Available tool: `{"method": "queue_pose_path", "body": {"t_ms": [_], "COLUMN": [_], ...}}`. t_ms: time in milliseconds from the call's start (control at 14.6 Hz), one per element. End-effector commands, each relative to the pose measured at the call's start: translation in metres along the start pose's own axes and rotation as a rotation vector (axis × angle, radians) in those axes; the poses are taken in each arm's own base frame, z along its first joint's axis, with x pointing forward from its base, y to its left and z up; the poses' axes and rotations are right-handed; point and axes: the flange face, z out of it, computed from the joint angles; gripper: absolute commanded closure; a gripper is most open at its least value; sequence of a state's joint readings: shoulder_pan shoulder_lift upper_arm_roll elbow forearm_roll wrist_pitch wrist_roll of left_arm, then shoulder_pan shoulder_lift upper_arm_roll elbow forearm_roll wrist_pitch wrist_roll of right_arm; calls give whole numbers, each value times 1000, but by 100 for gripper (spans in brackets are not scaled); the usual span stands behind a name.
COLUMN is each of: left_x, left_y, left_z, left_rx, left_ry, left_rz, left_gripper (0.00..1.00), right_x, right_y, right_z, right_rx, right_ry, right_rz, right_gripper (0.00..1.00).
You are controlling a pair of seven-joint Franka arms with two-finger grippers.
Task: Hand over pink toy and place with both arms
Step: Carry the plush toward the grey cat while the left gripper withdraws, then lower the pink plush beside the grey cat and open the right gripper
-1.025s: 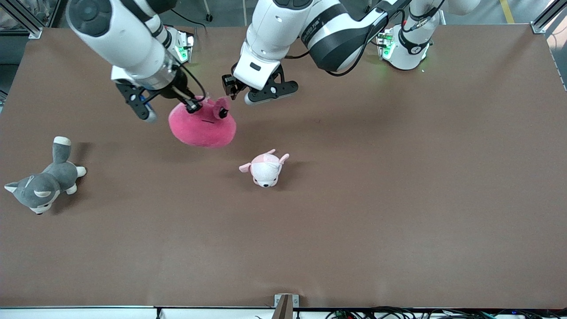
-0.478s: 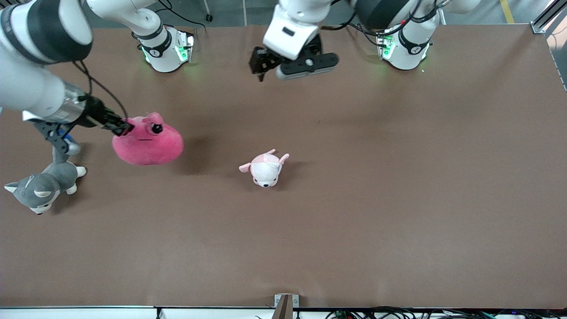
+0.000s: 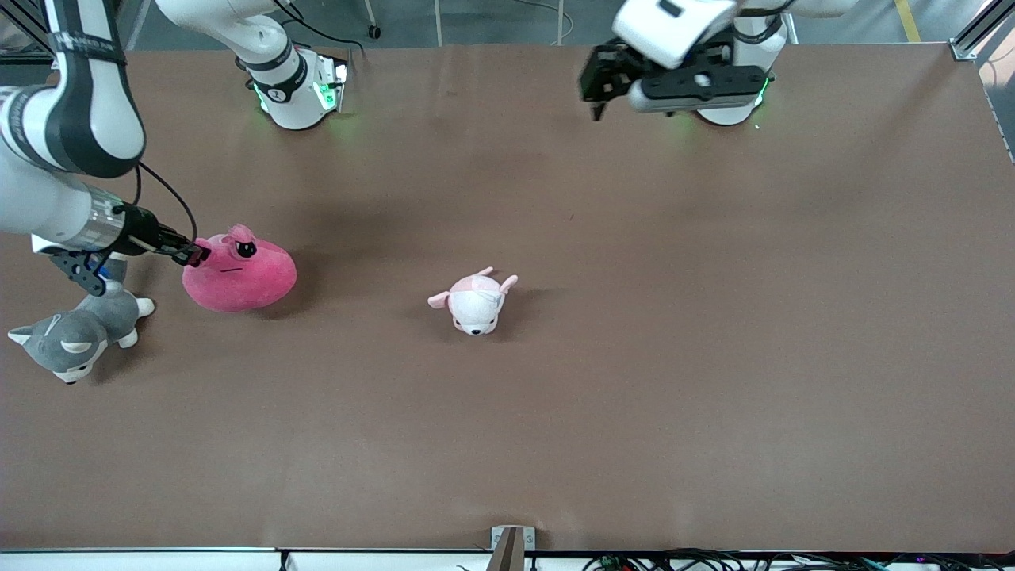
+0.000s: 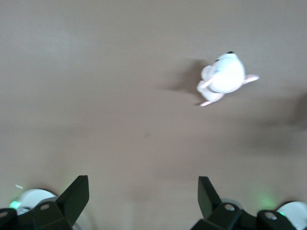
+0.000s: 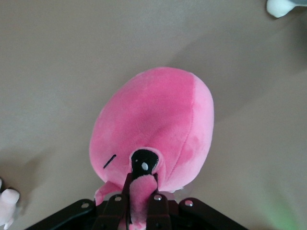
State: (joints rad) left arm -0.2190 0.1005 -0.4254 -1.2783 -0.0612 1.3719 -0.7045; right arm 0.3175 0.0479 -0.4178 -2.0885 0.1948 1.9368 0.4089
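Pink toy [image 3: 239, 276] lowered beside husky [image 3: 73, 334], right end effector [image 3: 193, 254] pinching it, left end effector [image 4: 143, 197] wide.

Hot-pink pink toy [image 3: 239, 277] at the frame's left, with a glossy black eye and a thin dark mouth line; black right gripper [image 3: 195, 254] on a white, black-banded arm. Upper right, black left gripper [image 3: 614, 87] under a white housing. Grey-and-white husky plush [image 3: 73, 334] at lower left; white, pale-pink puppy plush [image 3: 474, 300] mid-frame. Brown table [image 3: 714, 357]; green-lit bases [image 3: 305, 91]
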Motion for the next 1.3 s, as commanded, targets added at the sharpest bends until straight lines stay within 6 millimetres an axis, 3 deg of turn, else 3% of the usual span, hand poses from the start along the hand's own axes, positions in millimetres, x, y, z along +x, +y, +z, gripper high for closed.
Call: {"method": "queue_pose_path", "body": {"t_ms": [0, 273, 410, 615, 752, 957, 1230], "left_x": [-9, 20, 43, 73, 87, 111, 119], "left_y": [-50, -109, -141, -176, -185, -206, -222], "left_z": [6, 15, 18, 30, 41, 62, 66], "left_rx": [69, 83, 74, 92, 142, 128, 121], "left_ry": [13, 7, 9, 1, 3, -22, -33], "left_rz": [92, 158, 183, 162, 156, 124, 158], "left_gripper": [0, 0, 0, 0, 0, 0, 0], "right_x": [-2, 3, 6, 7, 10, 13, 21], "right_y": [-17, -34, -37, -42, -48, -61, -65], "right_z": [21, 49, 55, 57, 43, 3, -50], "right_rx": [35, 4, -2, -10, 0, 8, -26], "right_ry": [-29, -11, -4, -5, 9, 26, 93], "right_rz": [-7, -22, -22, -29, -44, -128, -300], "right_gripper": [98, 97, 88, 0, 0, 0, 0]}}
